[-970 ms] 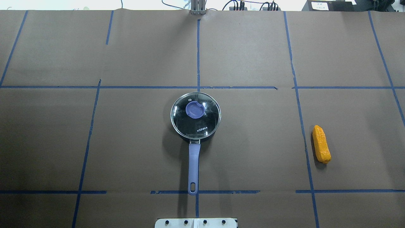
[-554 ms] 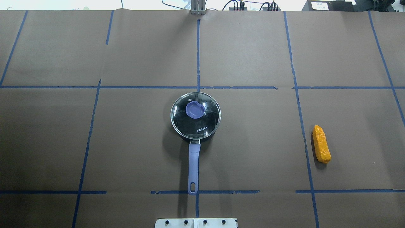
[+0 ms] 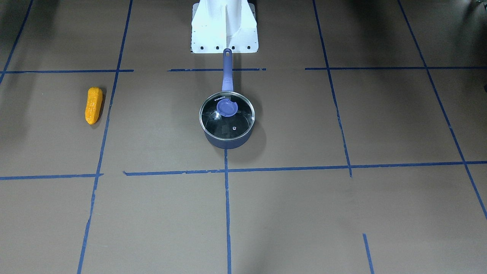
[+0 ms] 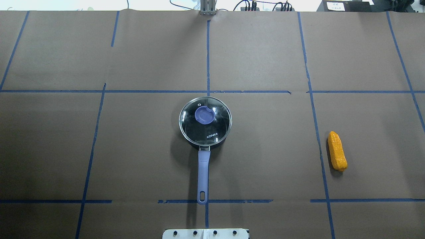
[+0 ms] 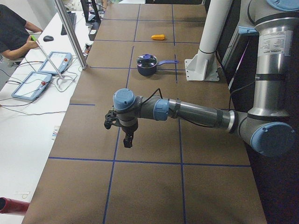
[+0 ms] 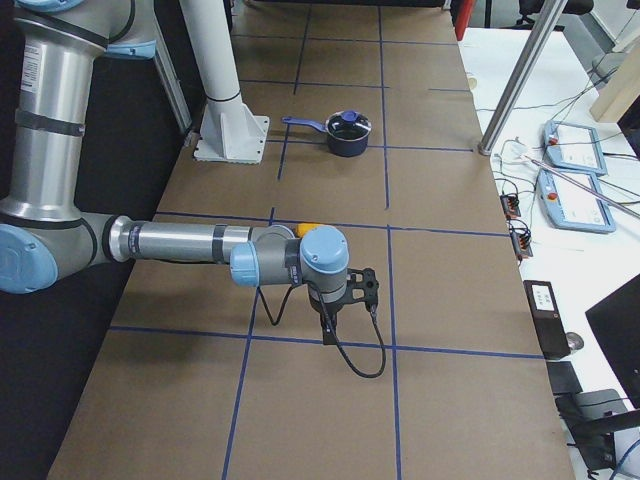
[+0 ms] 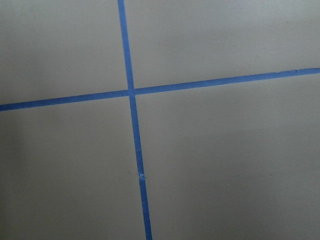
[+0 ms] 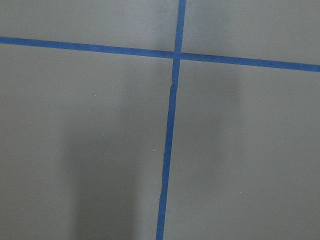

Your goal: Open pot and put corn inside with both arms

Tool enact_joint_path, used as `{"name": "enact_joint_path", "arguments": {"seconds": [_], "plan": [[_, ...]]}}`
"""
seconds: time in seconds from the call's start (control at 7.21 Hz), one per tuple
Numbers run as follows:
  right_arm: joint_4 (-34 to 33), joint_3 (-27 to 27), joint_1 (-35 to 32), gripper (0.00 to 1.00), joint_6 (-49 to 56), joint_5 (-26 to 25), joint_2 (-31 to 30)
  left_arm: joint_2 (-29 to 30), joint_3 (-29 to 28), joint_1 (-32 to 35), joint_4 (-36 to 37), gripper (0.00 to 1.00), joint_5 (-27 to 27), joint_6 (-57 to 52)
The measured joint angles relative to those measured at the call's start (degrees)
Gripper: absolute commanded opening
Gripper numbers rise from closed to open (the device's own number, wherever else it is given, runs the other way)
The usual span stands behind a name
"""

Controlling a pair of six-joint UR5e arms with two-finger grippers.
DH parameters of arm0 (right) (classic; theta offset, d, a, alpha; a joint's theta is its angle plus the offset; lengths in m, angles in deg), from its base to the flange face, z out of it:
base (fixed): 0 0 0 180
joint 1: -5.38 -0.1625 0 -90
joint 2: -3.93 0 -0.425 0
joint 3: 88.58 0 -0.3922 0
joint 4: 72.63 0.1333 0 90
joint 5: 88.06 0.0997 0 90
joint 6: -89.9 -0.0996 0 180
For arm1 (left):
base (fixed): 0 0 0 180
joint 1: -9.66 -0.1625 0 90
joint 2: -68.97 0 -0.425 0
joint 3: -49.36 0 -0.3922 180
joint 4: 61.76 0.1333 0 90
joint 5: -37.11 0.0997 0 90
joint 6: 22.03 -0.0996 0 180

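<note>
No change over the last second: lid seated on pot, corn well apart. Task unstarted. Left claw, right claw: both empty, opening impossible to tell.

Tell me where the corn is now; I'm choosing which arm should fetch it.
In the overhead view the corn lies to the right, just right of a blue tape line, well apart from the lidded pot.
</note>
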Motion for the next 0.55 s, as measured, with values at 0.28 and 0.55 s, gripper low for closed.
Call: {"name": "enact_joint_path", "arguments": {"seconds": [0.28,0.55], "plan": [[0.26,0.04,0.00,1.00,-0.06,0.23,-0.06,2.74,6.20,-9.82,0.15,1.00,0.40,12.33],[0.42,0.10,0.00,1.00,-0.08,1.23,-0.34,13.07,10.37,-23.16,0.62,1.00,1.18,35.46]]}}
